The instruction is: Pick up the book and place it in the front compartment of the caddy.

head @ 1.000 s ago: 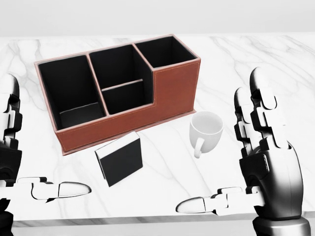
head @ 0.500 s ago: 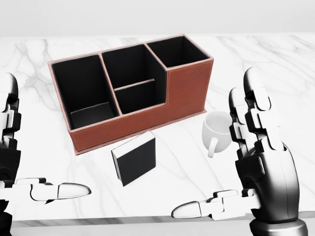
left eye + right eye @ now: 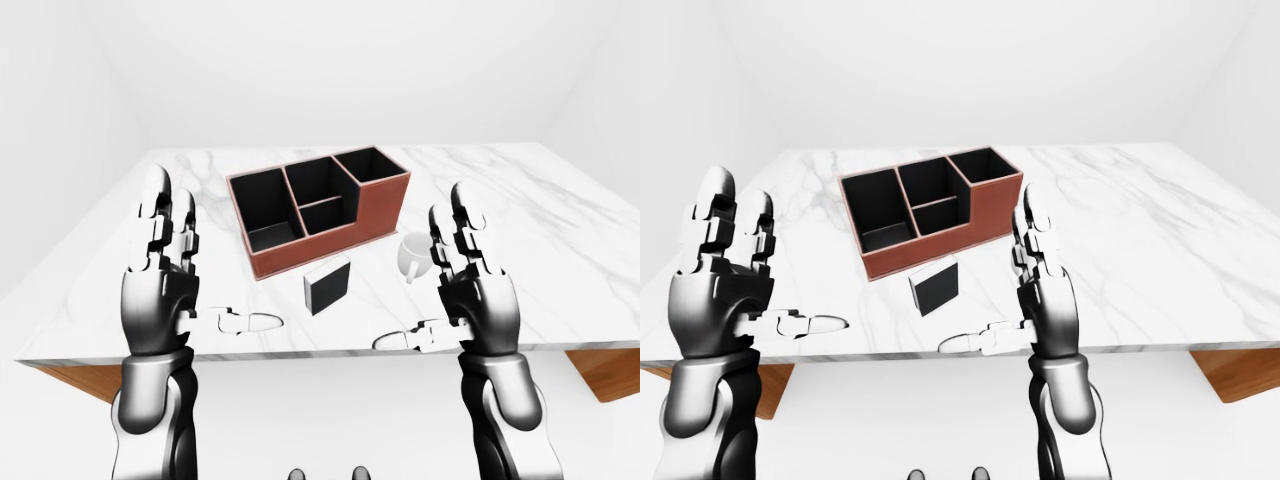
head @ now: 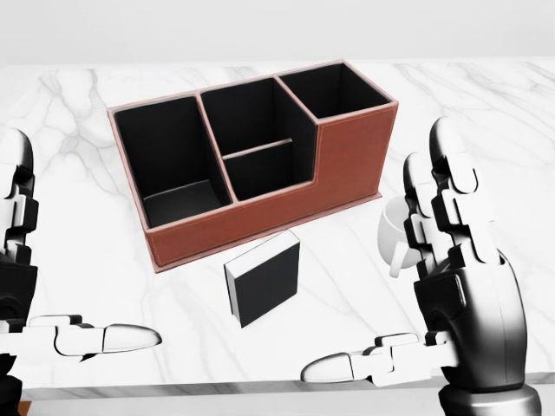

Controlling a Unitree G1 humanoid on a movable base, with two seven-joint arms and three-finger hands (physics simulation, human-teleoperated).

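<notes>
Everything on the bench (image 4: 78, 243) has slid toward the right of the head view over the last second, caddy, book and mug together and by the same amount, so read that as your base and camera moving, not the things. The payoff is that the book (image 4: 264, 279) now sits nearer the middle of your view, between your two hands rather than off toward the left one. It stands apart from the caddy (image 4: 260, 160), just below its long low wall in the head view, tilted on the marble and untouched. Your left hand (image 3: 160, 265) and right hand (image 4: 451, 286) are both raised with fingers spread and thumbs pointing inward, holding nothing; neither is near the book yet. The white mug (image 3: 412, 254) is now partly hidden behind your right hand in the head view, so I cannot tell for certain how much room lies between them; it looks close. The low wide compartment behind that near wall is probably your target, and it looks empty. The pick is not begun: you are better lined up, so bring a hand down on the book, minding the mug.
</notes>
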